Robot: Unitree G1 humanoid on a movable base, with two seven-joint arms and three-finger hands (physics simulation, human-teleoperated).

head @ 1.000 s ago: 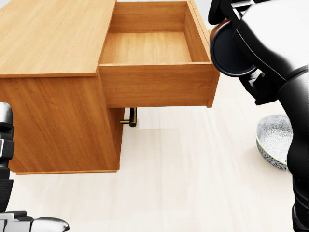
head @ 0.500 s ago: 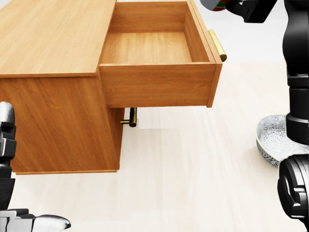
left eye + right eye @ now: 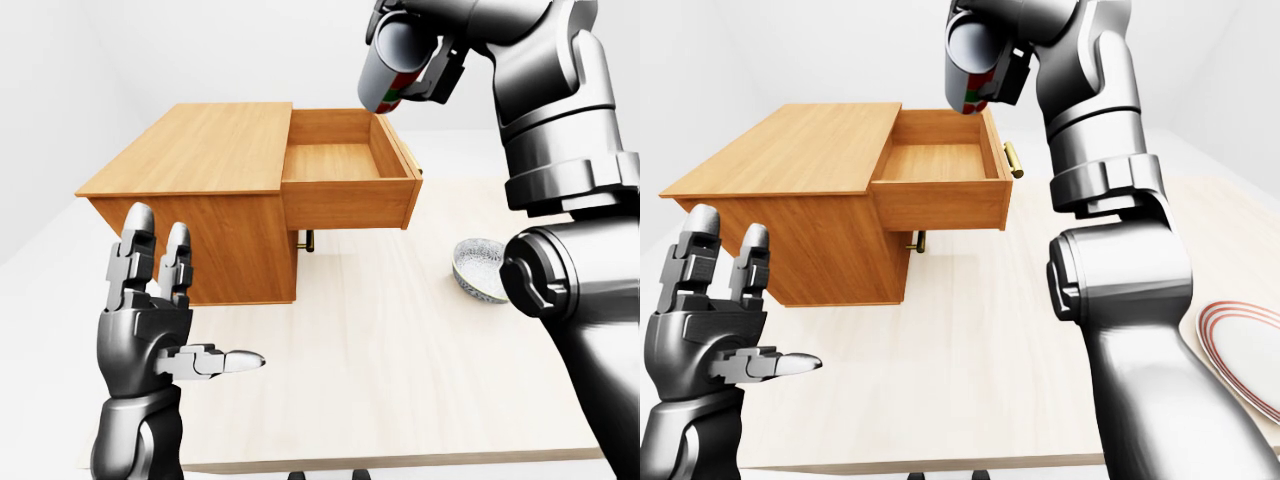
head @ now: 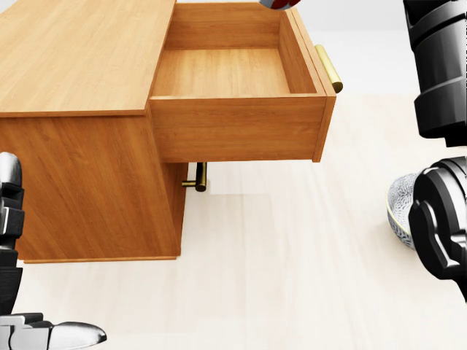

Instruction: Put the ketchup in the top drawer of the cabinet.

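My right hand (image 3: 405, 45) is shut on the ketchup (image 3: 388, 68), a grey bottle with a red and green label, held tilted in the air above the right rim of the open top drawer (image 3: 345, 165). The drawer is pulled out of the wooden cabinet (image 3: 195, 160) and looks empty inside; its brass handle (image 4: 328, 67) is on its right end in the head view. Only the bottle's tip (image 4: 279, 4) shows at the top edge of the head view. My left hand (image 3: 160, 320) is open and empty, raised at the lower left, apart from the cabinet.
A patterned grey bowl (image 3: 480, 270) sits on the pale table (image 3: 380, 360) to the right of the cabinet, partly behind my right arm. A white plate with red rings (image 3: 1240, 350) lies at the far right. A lower drawer's brass handle (image 4: 198, 177) sticks out under the open drawer.
My right arm has swung up and left with the ketchup, from beside the drawer's right end to above its rim. The left hand, cabinet and camera have not moved.
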